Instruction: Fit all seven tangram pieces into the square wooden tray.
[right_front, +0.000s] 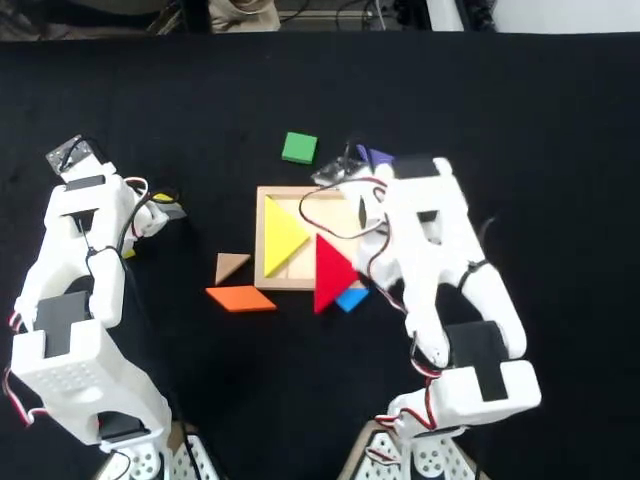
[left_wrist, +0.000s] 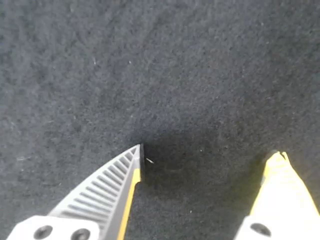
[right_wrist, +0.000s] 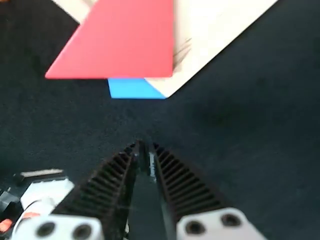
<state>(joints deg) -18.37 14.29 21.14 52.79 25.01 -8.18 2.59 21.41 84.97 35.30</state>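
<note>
Pale wooden tray (right_front: 300, 191) — yellow triangle (right_front: 282, 237) inside, red triangle (right_front: 330, 270) overhanging, left fingers (left_wrist: 117, 180) apart, right fingers (right_wrist: 175, 182) closed

White arms (right_front: 70, 300) — black servo blocks (right_front: 478, 350), red-white cables (right_front: 303, 208); right gripper (right_wrist: 145, 148) black, ribbed.

Yellow triangle (right_front: 282, 235) inside wooden tray (right_front: 260, 245), red triangle (right_front: 332, 272) overhanging its edge above blue piece (right_front: 352, 299), green square (right_front: 299, 148) beyond
</note>
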